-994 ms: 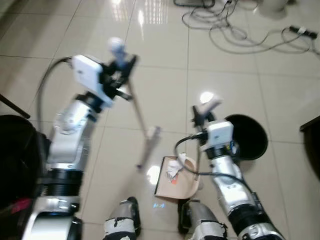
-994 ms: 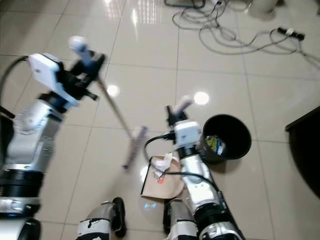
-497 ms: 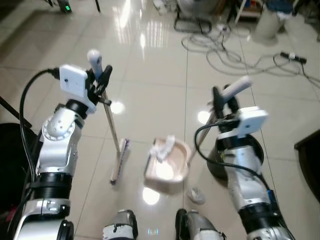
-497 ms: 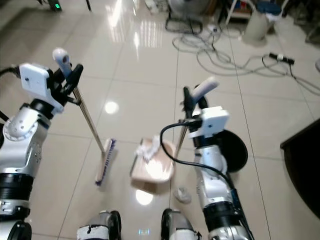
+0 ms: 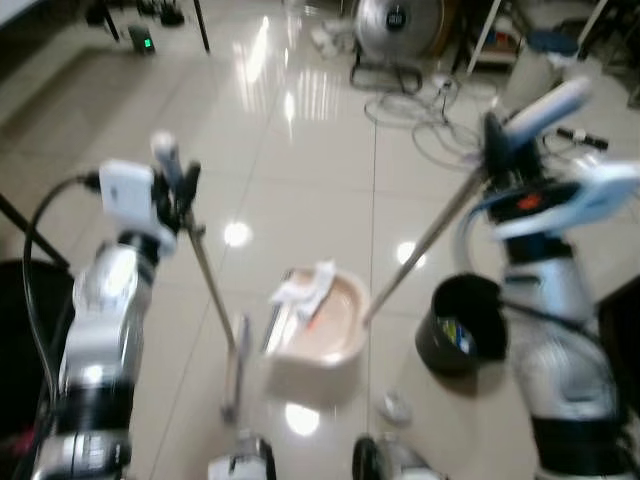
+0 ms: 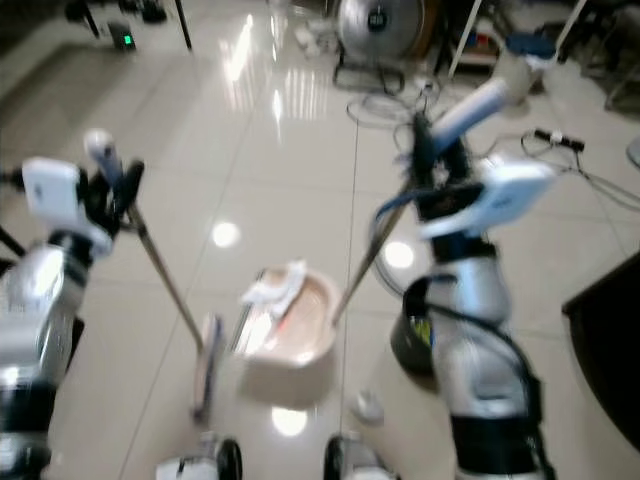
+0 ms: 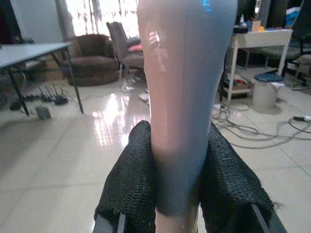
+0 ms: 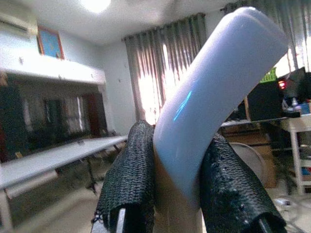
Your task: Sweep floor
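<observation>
beige dustpan (image 5: 322,318) raised, loaded with crumpled paper, beside black bin (image 5: 465,325); handle clamped by right gripper (image 5: 497,150). broom (image 5: 215,300) clamped by left gripper (image 5: 178,185). one scrap (image 5: 395,408) unswept; emptying pending.

Glossy tiled floor (image 5: 300,150); smooth plastic dustpan (image 5: 320,325); rough woven end effector fingers (image 7: 131,189).

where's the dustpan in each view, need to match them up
Left eye: dustpan low in the middle, tilted up, paper in it, bin to its right.
Right eye: the pan sits left of centre, again left of the bin.
Left wrist: not in it; that one shows the broom handle.
Right wrist: just its pale handle pinched between the right hand's fingers.
Shared landmark: the black bin.
</observation>
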Controlling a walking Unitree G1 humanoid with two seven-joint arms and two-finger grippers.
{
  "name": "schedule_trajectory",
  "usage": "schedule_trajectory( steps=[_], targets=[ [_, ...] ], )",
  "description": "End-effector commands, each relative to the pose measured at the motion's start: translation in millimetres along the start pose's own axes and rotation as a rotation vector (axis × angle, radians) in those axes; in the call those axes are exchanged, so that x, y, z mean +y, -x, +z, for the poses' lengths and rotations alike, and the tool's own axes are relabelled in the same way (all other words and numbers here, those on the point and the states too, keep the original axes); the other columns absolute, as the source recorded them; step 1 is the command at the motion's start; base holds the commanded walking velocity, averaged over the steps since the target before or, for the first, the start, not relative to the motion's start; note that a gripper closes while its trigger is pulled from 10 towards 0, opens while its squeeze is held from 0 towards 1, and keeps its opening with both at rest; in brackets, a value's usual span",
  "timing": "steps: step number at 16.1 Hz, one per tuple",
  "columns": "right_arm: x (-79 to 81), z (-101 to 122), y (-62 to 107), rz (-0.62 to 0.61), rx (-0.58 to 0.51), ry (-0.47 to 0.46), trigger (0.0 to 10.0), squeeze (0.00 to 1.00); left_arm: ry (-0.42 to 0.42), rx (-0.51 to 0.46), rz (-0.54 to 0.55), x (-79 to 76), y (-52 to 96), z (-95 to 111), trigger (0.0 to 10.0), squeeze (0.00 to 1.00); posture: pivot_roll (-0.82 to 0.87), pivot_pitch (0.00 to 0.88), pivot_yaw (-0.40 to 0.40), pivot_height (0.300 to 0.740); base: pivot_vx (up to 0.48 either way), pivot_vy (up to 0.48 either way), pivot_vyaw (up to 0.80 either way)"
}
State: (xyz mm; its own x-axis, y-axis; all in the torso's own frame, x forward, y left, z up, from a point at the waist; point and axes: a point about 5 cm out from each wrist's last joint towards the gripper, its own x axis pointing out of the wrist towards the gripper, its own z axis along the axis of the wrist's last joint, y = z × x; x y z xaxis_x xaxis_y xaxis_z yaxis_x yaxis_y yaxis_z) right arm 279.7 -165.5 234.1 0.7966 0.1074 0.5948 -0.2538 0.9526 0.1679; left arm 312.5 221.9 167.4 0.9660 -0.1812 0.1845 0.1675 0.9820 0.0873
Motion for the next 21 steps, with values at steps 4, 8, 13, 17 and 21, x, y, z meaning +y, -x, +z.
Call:
schedule_trajectory(
  steps=[4, 8, 13, 17, 21],
  targets=[
    [-4.8, 34.2, 5.5, -0.012, -0.084, -0.087, 10.0, 0.0, -0.001, 0.021, -0.039, -19.6, 13.4, -4.4, 10.0, 0.0, -0.02, 0.059, 0.014, 0.74, 0.0, 0.0, 0.0],
    [-8.4, 46.6, 14.1, 0.021, -0.104, -0.07, 10.0, 0.0, 0.026, 0.049, -0.061, -25.9, 18.4, -10.4, 10.0, 0.0, -0.02, 0.055, 0.016, 0.74, 0.0, 0.0, 0.0],
    [-43.0, 47.8, 23.0, -0.153, -0.066, 0.113, 10.0, 0.0, -0.014, 0.107, -0.022, -18.4, 21.0, -19.2, 10.0, 0.0, -0.03, 0.052, 0.008, 0.74, 0.0, 0.0, 0.0],
    [-60.1, 57.7, 27.0, -0.204, -0.108, 0.108, 10.0, 0.0, 0.008, 0.085, -0.041, -28.6, 15.4, -17.9, 10.0, 0.0, -0.03, 0.056, 0.007, 0.74, 0.0, 0.0, 0.0],
    [-58.9, 59.1, 38.5, -0.199, -0.103, 0.13, 10.0, 0.0, -0.011, 0.063, -0.11, -51.5, 16.3, -21.8, 10.0, 0.0, -0.04, 0.064, 0.019, 0.74, 0.0, 0.0, 0.0]
  ],
)
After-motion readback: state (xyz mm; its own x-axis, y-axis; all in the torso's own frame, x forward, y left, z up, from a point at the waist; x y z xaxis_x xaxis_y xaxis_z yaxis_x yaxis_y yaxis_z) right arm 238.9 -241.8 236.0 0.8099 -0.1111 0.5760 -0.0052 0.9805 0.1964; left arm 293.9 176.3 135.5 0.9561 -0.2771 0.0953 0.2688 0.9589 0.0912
